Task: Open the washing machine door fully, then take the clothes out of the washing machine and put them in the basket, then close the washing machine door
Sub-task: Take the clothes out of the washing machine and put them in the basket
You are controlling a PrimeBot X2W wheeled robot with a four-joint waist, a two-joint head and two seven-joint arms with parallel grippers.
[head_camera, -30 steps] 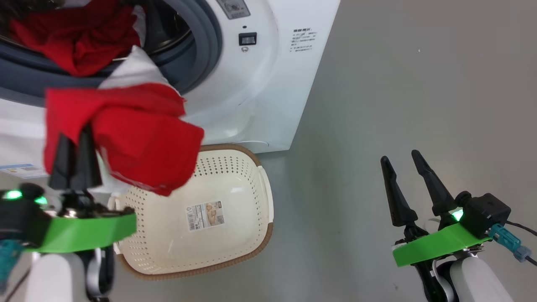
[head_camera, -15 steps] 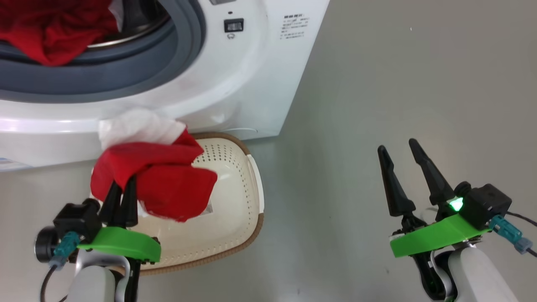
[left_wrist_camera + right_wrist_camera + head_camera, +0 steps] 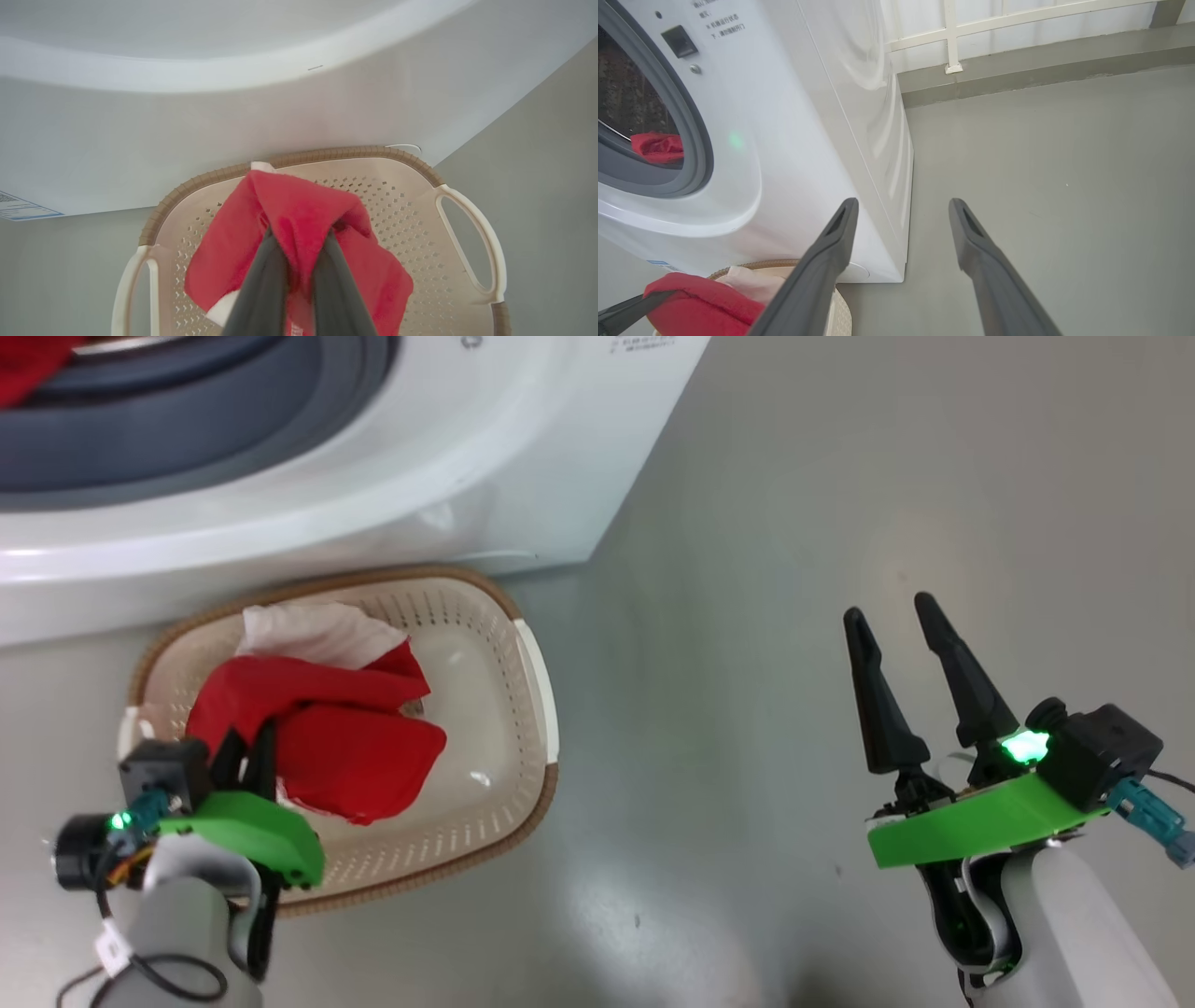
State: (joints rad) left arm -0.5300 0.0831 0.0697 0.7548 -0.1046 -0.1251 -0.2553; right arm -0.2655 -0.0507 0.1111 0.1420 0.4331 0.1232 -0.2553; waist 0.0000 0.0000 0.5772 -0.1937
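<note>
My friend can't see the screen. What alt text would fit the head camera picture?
The robot's left gripper, shut on a red garment, holds it over the cream basket in front of the white washing machine. Its right gripper stands open above the grey floor.

Smooth grey floor (image 3: 840, 476); pale railing (image 3: 948, 28) above a low kerb (image 3: 1041, 65).

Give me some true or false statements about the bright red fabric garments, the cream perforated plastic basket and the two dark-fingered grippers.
1. The left gripper is shut on a bright red fabric garment. True.
2. That garment is over the cream perforated plastic basket. True.
3. The right gripper holds fabric. False: it is open and empty.
4. The white front-loading washing machine is empty. False: red fabric lies inside.
</note>
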